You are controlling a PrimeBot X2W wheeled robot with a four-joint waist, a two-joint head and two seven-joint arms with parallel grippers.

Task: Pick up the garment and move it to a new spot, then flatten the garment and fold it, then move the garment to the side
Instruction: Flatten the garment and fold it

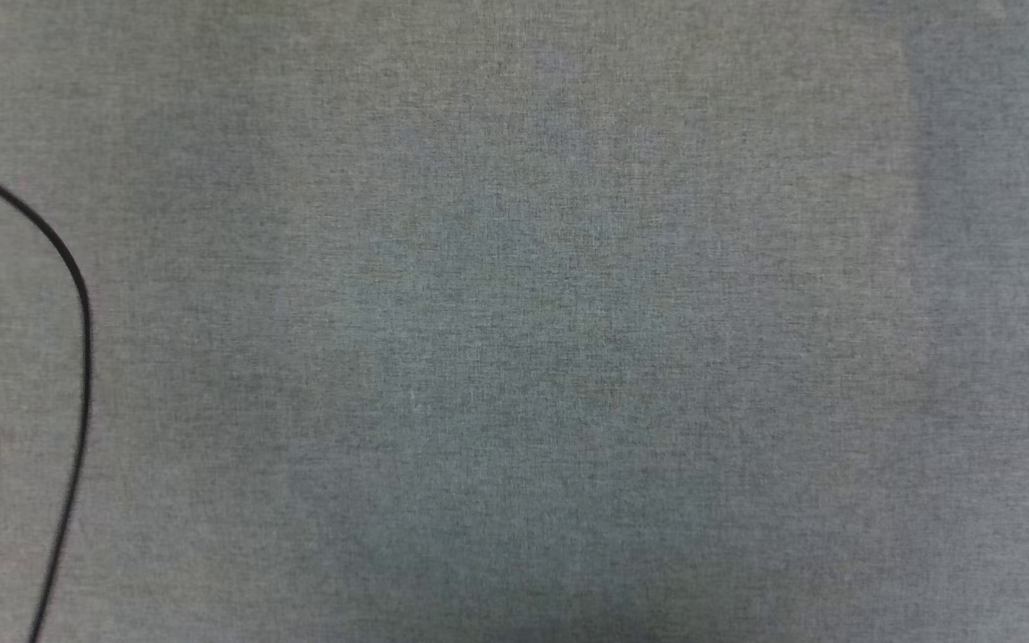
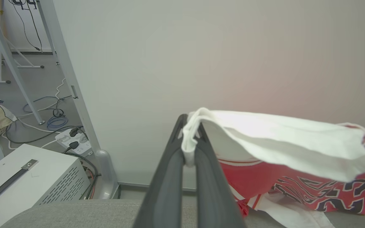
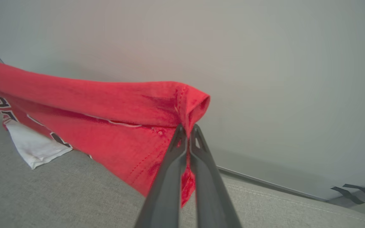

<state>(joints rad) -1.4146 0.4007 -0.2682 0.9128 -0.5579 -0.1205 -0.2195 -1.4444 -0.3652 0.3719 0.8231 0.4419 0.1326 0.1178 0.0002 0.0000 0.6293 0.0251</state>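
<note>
Red/white garment [image 2: 296, 186] lifted, stretched, lower part draped on surface.

A lab or test room, by the look: bare metal frame legs [image 2: 67, 72], loose cables [image 2: 57, 122] and a power strip [image 2: 71, 139] on the floor [image 2: 27, 85], a white vented box [image 2: 43, 171] (some equipment case), a plain wall [image 2: 201, 63], a grey cloth table [image 1: 514, 321].
</note>
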